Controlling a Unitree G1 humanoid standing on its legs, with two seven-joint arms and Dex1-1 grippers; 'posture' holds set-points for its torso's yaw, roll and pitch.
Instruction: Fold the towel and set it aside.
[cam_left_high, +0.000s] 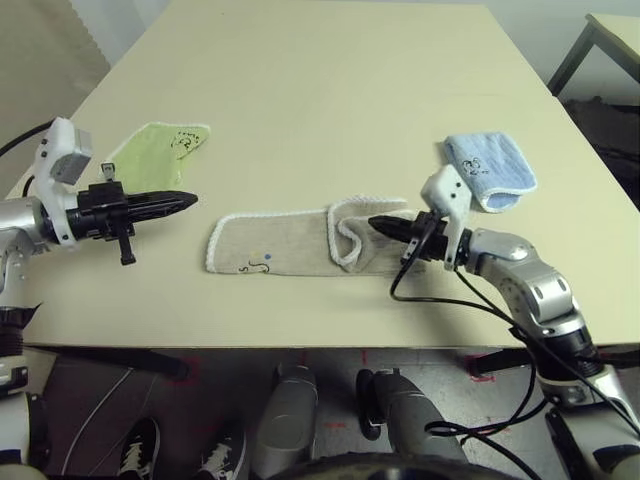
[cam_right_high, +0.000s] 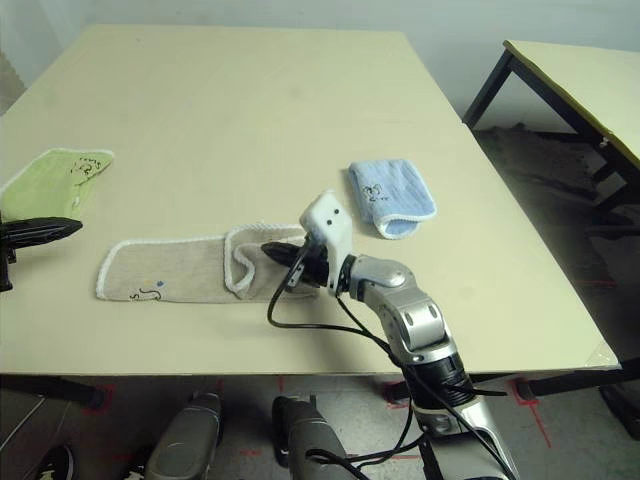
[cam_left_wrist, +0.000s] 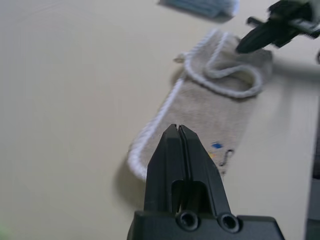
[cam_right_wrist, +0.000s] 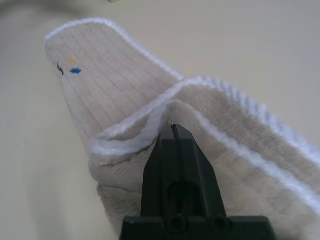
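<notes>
The beige towel (cam_left_high: 270, 245) lies as a long narrow strip near the table's front edge. Its white-edged right end is folded back over itself in a loose flap (cam_left_high: 350, 230), and a small embroidered motif sits near its left end. My right gripper (cam_left_high: 375, 223) is shut, its tip above the flap. No cloth shows between its fingers (cam_right_wrist: 173, 131). My left gripper (cam_left_high: 188, 201) is shut too, held above the table to the left of the towel's left end (cam_left_wrist: 150, 160), apart from it.
A lime-green folded towel (cam_left_high: 160, 148) lies at the left just beyond my left gripper. A light-blue folded towel (cam_left_high: 488, 168) lies beyond my right wrist. The table's (cam_left_high: 330, 90) far half is bare. A second table (cam_right_high: 580, 80) stands off to the right.
</notes>
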